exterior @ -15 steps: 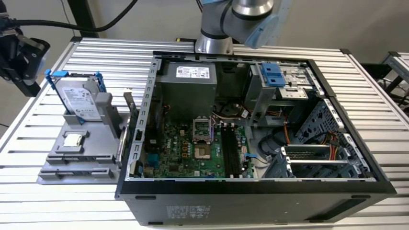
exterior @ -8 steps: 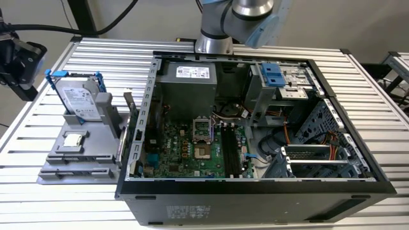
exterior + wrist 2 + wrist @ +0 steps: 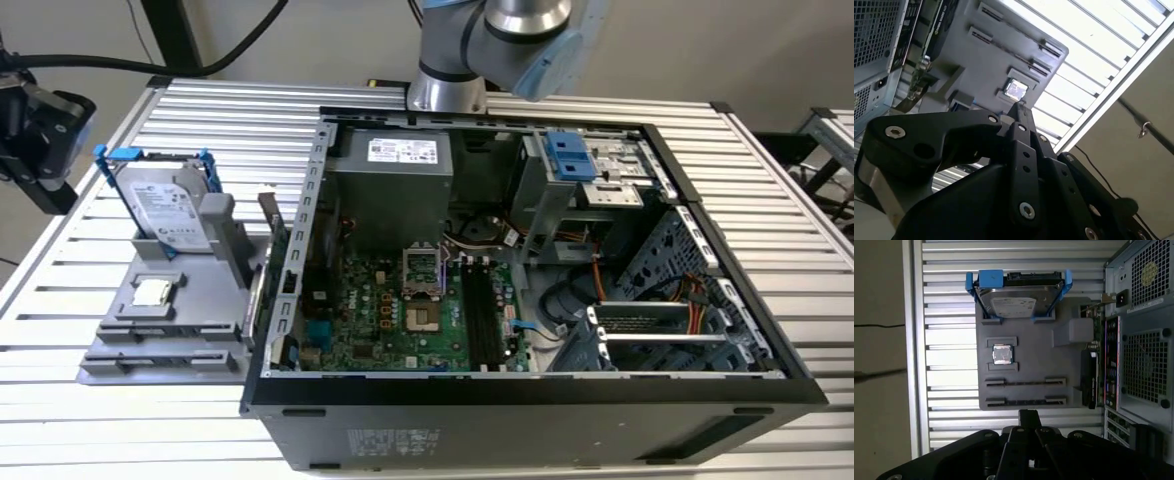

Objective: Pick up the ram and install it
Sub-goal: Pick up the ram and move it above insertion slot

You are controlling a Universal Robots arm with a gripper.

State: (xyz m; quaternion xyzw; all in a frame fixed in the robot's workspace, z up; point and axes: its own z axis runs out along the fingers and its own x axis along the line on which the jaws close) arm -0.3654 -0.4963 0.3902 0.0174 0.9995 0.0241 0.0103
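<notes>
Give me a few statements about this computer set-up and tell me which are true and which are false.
1. The computer case lies with its side open, showing the motherboard. True.
2. The hard drive in its blue frame is mounted inside the case. False: it stands on the gray tray outside the case, at the exterior view's left.
3. A small square silver chip lies on the gray tray. True.
4. The gripper is carrying a green memory stick. False: in the first wrist view it is shut with nothing in it.
</notes>
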